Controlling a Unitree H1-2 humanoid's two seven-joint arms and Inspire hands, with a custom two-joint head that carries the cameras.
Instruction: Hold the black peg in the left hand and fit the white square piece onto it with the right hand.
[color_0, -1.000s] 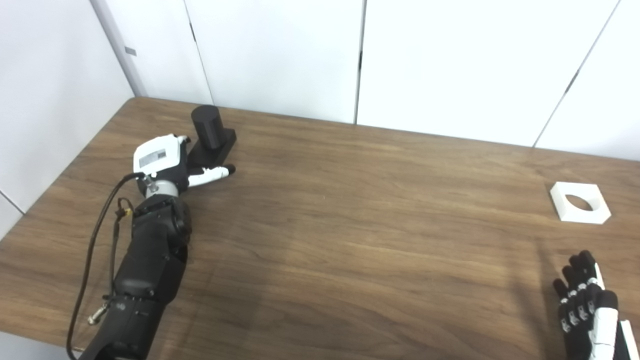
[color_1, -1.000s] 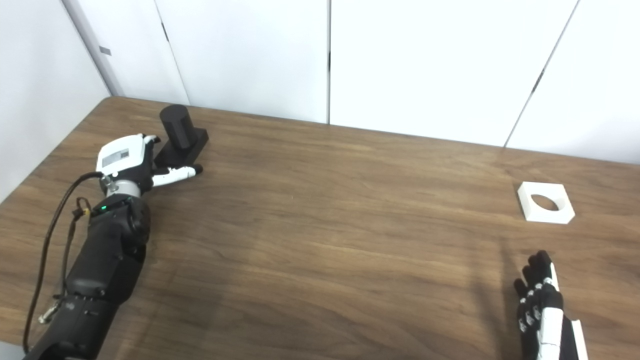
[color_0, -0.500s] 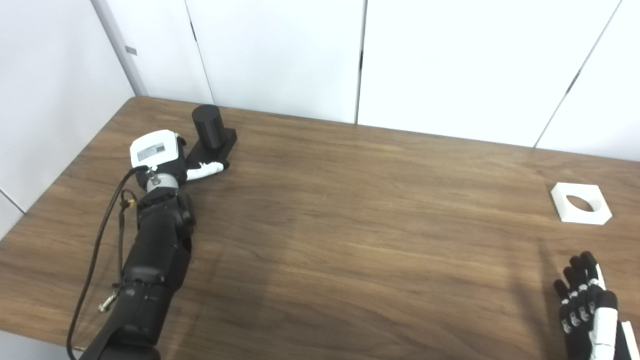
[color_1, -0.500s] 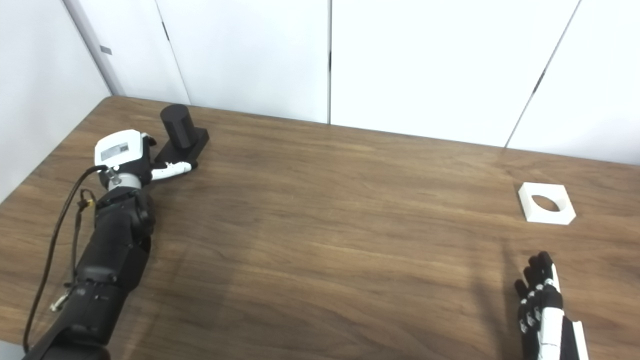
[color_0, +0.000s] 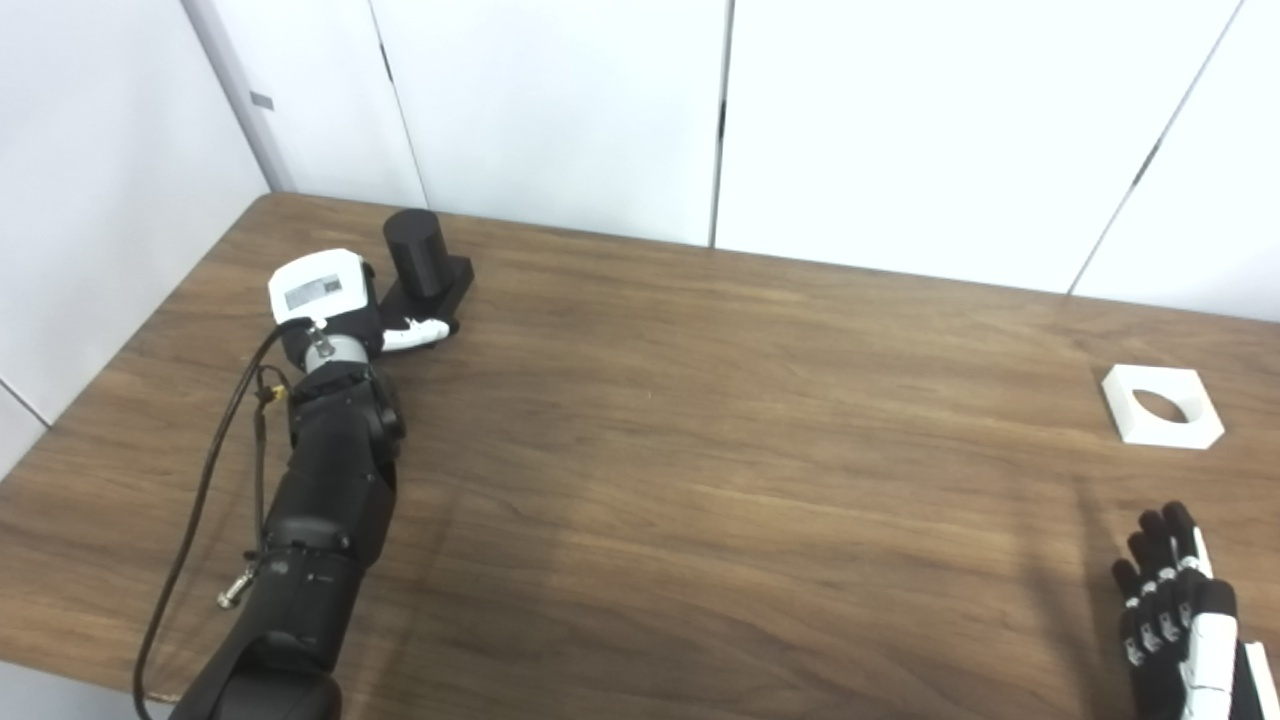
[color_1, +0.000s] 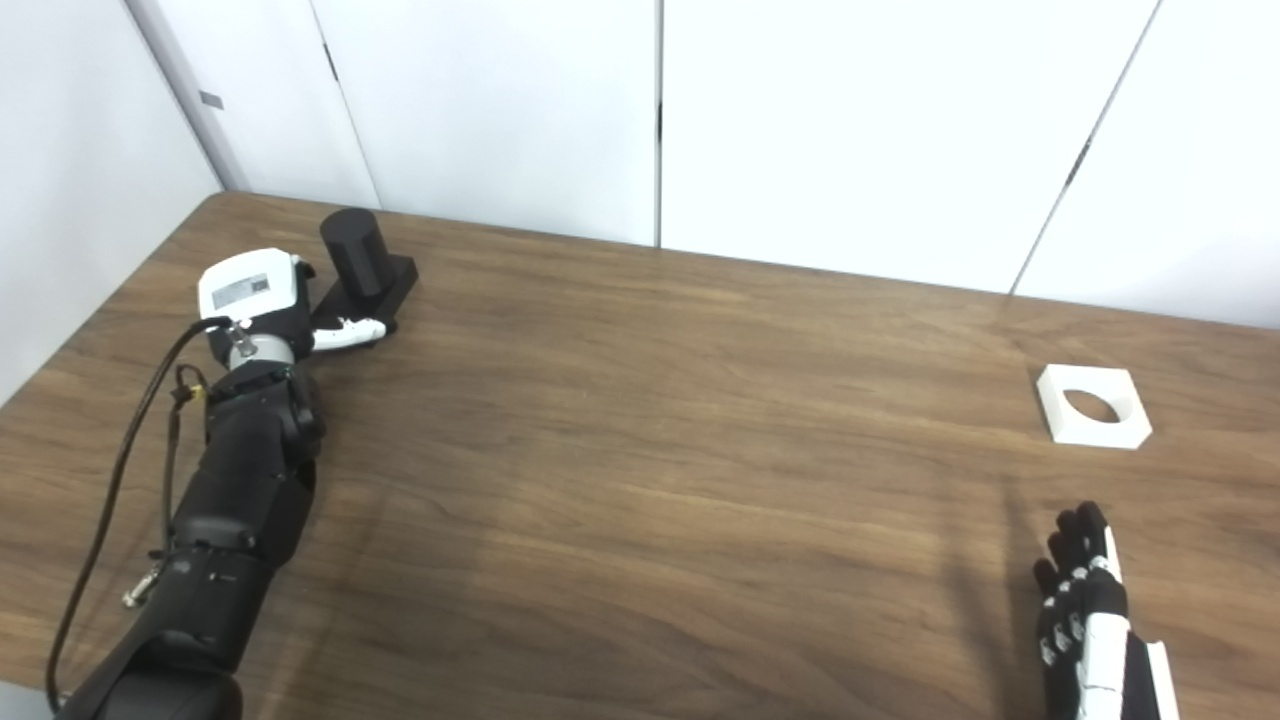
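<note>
The black peg (color_0: 418, 252), a cylinder on a square black base, stands at the table's far left. My left hand (color_0: 335, 310) is right against the near side of the base, with its thumb lying along the base's front edge. Whether the fingers grip the base is hidden behind the hand. The white square piece (color_0: 1160, 404) with a round hole lies flat at the far right. My right hand (color_0: 1175, 615) is open near the table's front right edge, well short of the white piece, holding nothing.
The wooden table (color_0: 700, 450) ends at white wall panels behind and on the left. A black cable (color_0: 205, 480) hangs along my left forearm. The peg stands close to the table's back left corner.
My left hand has moved forward and closer to the peg's base, its thumb drawing in against the base's front edge. The peg, the white piece and my right hand have stayed in place.
</note>
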